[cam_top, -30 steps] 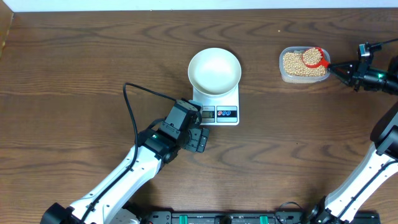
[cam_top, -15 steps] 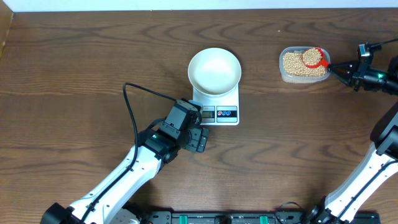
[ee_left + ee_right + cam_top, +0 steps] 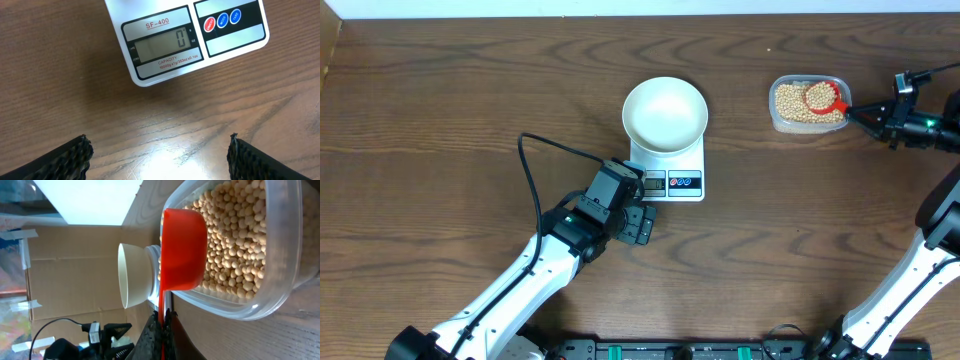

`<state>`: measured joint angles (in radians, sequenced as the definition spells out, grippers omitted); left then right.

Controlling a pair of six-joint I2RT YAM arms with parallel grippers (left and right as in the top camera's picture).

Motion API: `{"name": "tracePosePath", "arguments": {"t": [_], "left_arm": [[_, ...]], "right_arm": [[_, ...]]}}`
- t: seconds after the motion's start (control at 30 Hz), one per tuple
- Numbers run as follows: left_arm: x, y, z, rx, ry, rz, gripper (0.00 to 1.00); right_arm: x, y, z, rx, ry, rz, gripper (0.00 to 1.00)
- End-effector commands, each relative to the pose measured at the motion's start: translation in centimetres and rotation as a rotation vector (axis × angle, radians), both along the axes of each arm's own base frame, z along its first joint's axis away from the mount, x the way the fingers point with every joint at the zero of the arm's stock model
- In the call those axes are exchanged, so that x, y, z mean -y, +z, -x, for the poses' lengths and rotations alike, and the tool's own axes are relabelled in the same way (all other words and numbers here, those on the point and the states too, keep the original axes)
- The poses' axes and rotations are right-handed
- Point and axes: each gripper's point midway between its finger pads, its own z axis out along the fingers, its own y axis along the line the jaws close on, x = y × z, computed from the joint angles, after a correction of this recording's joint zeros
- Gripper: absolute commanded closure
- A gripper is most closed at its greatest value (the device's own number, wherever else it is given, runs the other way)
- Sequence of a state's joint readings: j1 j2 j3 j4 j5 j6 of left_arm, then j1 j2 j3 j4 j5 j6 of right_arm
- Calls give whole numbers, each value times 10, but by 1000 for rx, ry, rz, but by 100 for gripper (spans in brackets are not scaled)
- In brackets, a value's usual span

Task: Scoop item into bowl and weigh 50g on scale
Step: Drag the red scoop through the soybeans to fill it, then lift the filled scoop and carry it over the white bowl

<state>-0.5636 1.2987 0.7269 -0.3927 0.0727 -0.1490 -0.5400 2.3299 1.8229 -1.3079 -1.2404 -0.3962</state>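
From above, the bowl (image 3: 665, 114) is seen on the scale (image 3: 686, 172) at mid-frame, with bare table (image 3: 440, 120) wide at left; the left gripper (image 3: 638, 223), spread open, lies at the scale's lower-left corner. At upper right, the scoop (image 3: 823, 95) over the tub's (image 3: 775, 118) beans (image 3: 793, 104) is clenched by the right gripper (image 3: 860, 110). Left wrist: "SF-400" and "0" are read. Right wrist: the scoop is seen at the tub's rim.

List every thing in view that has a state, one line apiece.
white bowl: empty, standing on the scale.
scale: switched on, display reads 0.
clear tub: lidless, holding beans.
red scoop: over the tub, beans in it, handle gripped.
left claw: open, empty, over the table short of the scale.
right claw: shut on the red scoop.
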Motion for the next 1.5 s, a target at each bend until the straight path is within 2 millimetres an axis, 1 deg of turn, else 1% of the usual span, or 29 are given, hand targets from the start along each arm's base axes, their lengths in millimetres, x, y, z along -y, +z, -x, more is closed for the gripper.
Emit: {"name": "tracePosePath", "arguments": {"t": [0.0, 0.2, 0.43, 0.6, 0.73, 1.17, 1.47], "left_arm": [[-2, 3, -1, 12, -2, -4, 11], [-2, 3, -1, 12, -2, -4, 11], [-2, 3, -1, 12, -2, -4, 11], [-2, 3, -1, 12, -2, -4, 12], [-2, 3, -1, 12, -2, -4, 11], [-2, 3, -1, 12, -2, -4, 11], [-2, 3, -1, 12, -2, -4, 12]], "right_arm": [[0, 9, -2, 40, -2, -14, 99], [-6, 16, 0, 61, 10, -43, 99], [-17, 25, -2, 76, 20, -78, 99], [-31, 33, -5, 99, 54, -73, 99], [-47, 44, -10, 131, 79, -102, 99], [-98, 67, -17, 186, 162, -195, 99], [-146, 82, -16, 204, 273, -199, 99]]}}
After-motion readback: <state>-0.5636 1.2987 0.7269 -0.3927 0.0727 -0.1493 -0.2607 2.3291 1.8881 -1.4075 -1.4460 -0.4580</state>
